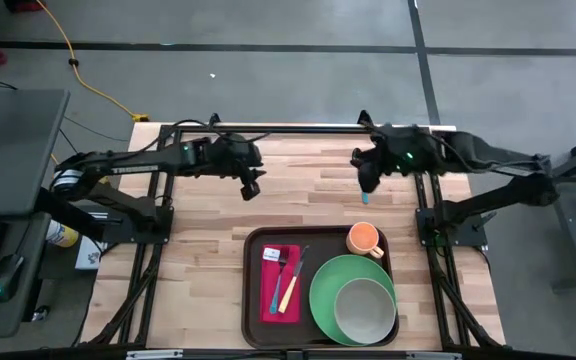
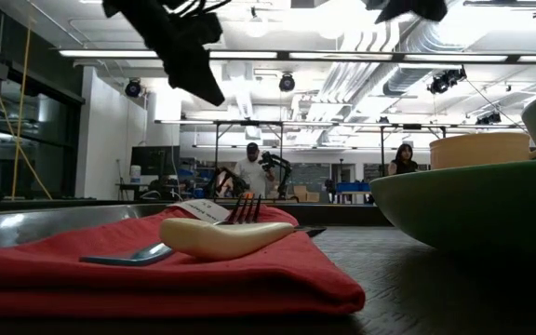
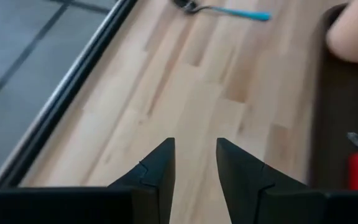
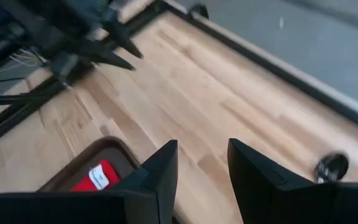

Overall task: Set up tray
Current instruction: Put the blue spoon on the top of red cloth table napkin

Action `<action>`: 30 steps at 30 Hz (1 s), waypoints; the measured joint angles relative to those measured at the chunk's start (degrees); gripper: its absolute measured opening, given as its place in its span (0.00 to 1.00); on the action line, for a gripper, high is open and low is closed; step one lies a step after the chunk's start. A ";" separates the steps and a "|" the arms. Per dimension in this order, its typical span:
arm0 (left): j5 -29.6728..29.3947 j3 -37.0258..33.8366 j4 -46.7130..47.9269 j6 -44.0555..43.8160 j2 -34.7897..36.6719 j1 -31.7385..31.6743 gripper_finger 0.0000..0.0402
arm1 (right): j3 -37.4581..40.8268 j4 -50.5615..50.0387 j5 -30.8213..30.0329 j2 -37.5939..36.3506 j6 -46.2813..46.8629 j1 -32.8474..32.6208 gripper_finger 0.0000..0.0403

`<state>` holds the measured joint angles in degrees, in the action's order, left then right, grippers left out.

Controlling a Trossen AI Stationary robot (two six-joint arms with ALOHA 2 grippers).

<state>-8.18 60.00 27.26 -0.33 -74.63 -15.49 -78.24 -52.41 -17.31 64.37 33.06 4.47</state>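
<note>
The tray (image 1: 253,300) sits on the near half of the wooden table (image 1: 198,220), a little toward the right side, its long edges running across the table. On its left part lies a folded red napkin (image 1: 280,284), and on the napkin rest a fork (image 1: 286,270) and a cream-handled utensil (image 1: 290,292) side by side — whether that second piece is a knife or a spoon I cannot tell. A round green plate (image 1: 326,290) fills the tray's right part, with a pale bowl (image 1: 364,310) set on it toward the near right corner. An orange cup (image 1: 364,238) stands in the tray's far right corner, just beside the plate.

Both arms hang above the bare wood at the far half of the table, well apart from the tray. The left gripper (image 1: 251,187) is over the table's middle; in its own wrist view its fingers (image 3: 157,174) stand apart with a narrow gap showing wood between them, holding nothing. The right gripper (image 1: 365,180) is over the far right area, fingers (image 4: 160,171) likewise spread with a clear gap and nothing between them.

A spoon with a blue handle (image 1: 365,198) lies on the wood just under the right gripper — off the tray, on its far side.

In the room behind the table two people (image 2: 252,169) stand far off.
</note>
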 joint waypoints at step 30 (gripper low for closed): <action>23.55 -4.32 2.73 24.61 10.12 -15.63 0.35 | 25.84 10.52 12.10 10.65 2.88 30.07 0.29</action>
<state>15.37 55.68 30.00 24.28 -64.51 -31.12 -52.40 -41.89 -5.21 75.02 35.93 34.54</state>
